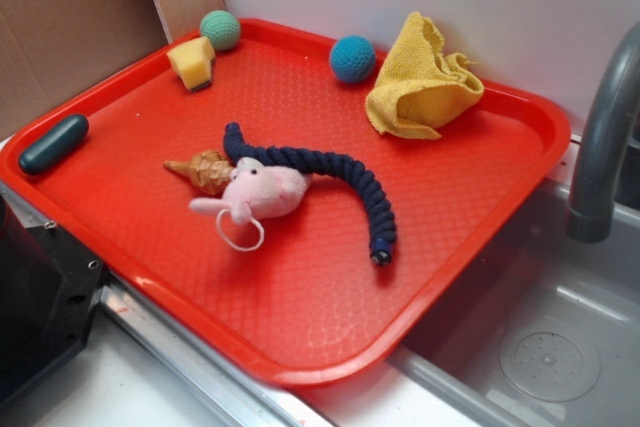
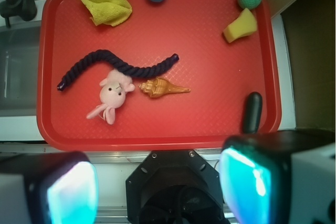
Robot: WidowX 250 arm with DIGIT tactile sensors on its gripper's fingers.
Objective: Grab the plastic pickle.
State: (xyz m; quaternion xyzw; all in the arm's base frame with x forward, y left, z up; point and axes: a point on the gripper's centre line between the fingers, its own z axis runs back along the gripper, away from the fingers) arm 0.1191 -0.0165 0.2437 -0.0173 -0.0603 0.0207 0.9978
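Pickle: a small smooth dark teal-green capsule-shaped plastic pickle (image 1: 53,144) lies just inside the raised left rim of the tray in the exterior view; in the wrist view it (image 2: 252,111) shows at lower right, lying flat, free of any grip.
Tray: a red textured plastic tray (image 1: 300,297) with rounded corners fills most of both views.
Claw: the gripper (image 2: 157,184) shows at the bottom of the wrist view, its two fingers (image 2: 252,182) spread wide with nothing between them, well apart from the pickle.
Shell: a tan ridged plastic seashell (image 1: 203,170) lies near the tray's middle, touching the pink toy.
Pink toy: a pale pink plush animal (image 1: 258,193) with a white loop lies just beside the rope.
Rope: a long dark navy braided rope (image 1: 355,184) curves across the tray's centre.
Cheese: a yellow wedge-shaped foam piece (image 1: 192,62) sits at upper left in the exterior view, beside a green crocheted ball (image 1: 220,30).
Blue ball: a teal-blue crocheted ball (image 1: 352,58) rests near the top edge.
Cloth: a crumpled yellow cloth (image 1: 420,82) lies at upper right in the exterior view.
Sink: a grey sink basin (image 1: 540,347) with a grey faucet (image 1: 600,147) sits at right.
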